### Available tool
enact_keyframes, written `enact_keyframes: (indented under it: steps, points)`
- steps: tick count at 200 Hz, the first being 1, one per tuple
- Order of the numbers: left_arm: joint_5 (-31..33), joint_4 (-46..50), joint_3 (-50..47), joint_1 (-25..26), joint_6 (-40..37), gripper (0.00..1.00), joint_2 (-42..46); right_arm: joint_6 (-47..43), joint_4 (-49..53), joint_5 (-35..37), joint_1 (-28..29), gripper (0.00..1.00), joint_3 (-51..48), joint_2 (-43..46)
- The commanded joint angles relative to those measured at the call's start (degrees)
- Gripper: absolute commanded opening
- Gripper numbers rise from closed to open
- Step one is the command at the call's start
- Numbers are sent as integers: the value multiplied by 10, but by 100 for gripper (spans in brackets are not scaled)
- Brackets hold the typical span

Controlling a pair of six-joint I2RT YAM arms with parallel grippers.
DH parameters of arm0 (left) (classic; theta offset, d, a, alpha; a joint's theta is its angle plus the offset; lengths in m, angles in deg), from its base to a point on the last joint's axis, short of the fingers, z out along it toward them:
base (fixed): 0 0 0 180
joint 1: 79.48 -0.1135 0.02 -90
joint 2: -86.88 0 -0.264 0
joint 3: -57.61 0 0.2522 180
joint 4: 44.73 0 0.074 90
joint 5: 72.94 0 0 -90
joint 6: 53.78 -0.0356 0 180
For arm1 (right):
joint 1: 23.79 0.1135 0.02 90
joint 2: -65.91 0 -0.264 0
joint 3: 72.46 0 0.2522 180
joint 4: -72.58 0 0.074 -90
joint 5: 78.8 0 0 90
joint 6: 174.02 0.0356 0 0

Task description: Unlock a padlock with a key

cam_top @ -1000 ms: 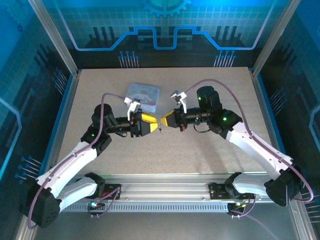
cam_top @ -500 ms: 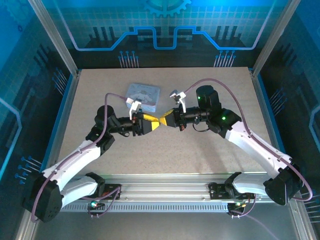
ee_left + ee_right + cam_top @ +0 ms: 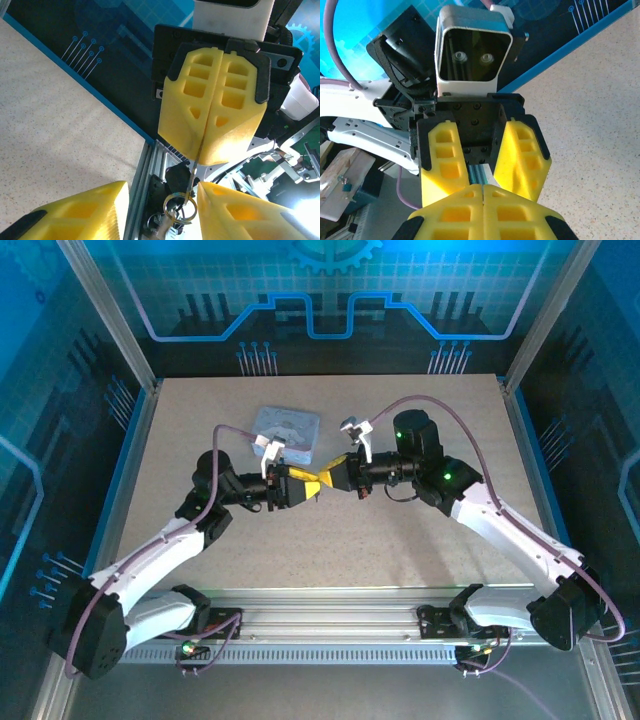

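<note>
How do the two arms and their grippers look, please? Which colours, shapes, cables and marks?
The left arm and right arm are alike, with white shells and black joints. A purple cable runs along each, and a green light glows on the joints. The left gripper and right gripper have black bodies, yellow wedge-shaped jaws with rectangular hollows, and a white box camera.
</note>
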Motion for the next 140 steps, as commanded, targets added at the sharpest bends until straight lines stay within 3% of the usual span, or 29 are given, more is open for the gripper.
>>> enact_keyframes:
  steps: [1, 99, 140]
  points:
    - [-5, -30, -10, 3, 8, 35, -6, 10, -21, 9, -5, 0, -8, 5]
    - [5, -31, -14, 3, 8, 0, 0, 16, -23, 2, -10, 0, -18, 2]
    - [11, -6, -13, 2, 0, 0, 3, 27, -27, 23, -15, 0, -24, 7]
